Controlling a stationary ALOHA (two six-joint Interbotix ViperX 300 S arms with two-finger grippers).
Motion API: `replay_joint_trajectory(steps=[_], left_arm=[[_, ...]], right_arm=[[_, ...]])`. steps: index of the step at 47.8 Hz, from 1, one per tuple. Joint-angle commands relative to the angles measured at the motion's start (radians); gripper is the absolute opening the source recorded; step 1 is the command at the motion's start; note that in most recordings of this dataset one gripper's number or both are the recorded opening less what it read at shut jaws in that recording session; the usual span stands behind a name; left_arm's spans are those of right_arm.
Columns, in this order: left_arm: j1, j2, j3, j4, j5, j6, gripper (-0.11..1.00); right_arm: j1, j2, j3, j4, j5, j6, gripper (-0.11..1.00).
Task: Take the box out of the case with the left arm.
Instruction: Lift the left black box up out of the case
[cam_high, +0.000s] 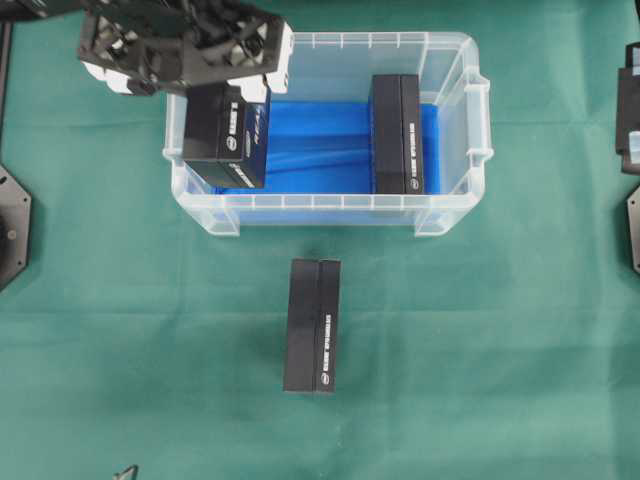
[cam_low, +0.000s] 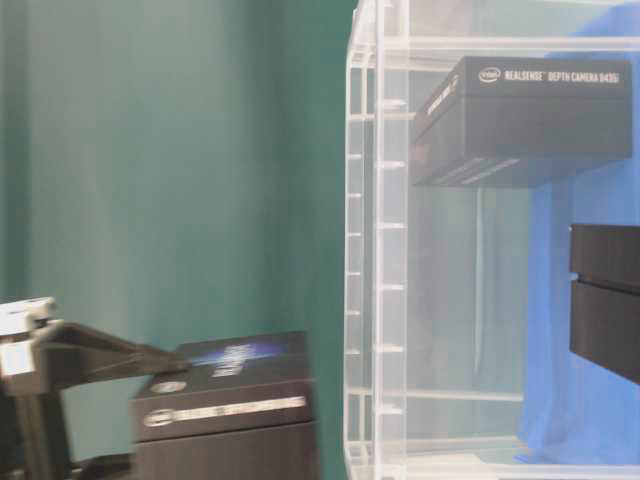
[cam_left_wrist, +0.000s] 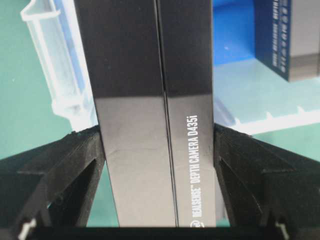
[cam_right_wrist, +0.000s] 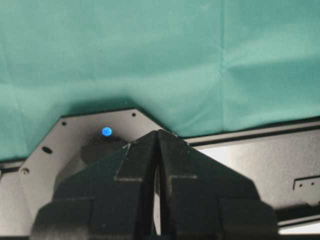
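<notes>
Pinching a matte black rectangular box (cam_left_wrist: 155, 115), left fingers (cam_left_wrist: 75, 160), clear ribbed plastic case (cam_high: 450, 60), right fingers (cam_right_wrist: 135, 165) pressed together

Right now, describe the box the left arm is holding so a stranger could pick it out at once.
Find the large clear plastic case with a blue sheet on its bottom on the green cloth. Over its left end, the left pincer grips a black rectangular box with white lettering. Unlike the black box lying inside the case at its right end and the black box on the cloth in front of the case, it is tilted and clamped between black fingers.
</notes>
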Motion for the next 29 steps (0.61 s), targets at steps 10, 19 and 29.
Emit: replay_joint_trajectory(steps=[10,19,29], left_arm=[[-0.002,-0.038,-0.101,0.003,0.066,0.003,0.63],[-0.002,-0.035,-0.110,0.003,0.067,0.000,0.63],[-0.002,-0.038,-0.107,0.003,0.067,-0.003,0.63]], right_arm=[[-0.002,0.000,-0.009,-0.003,-0.003,0.000,0.00],[-0.002,-0.002,-0.009,-0.002,-0.003,0.000,0.00],[-0.002,0.000,-0.009,-0.002,-0.003,0.000,0.00]])
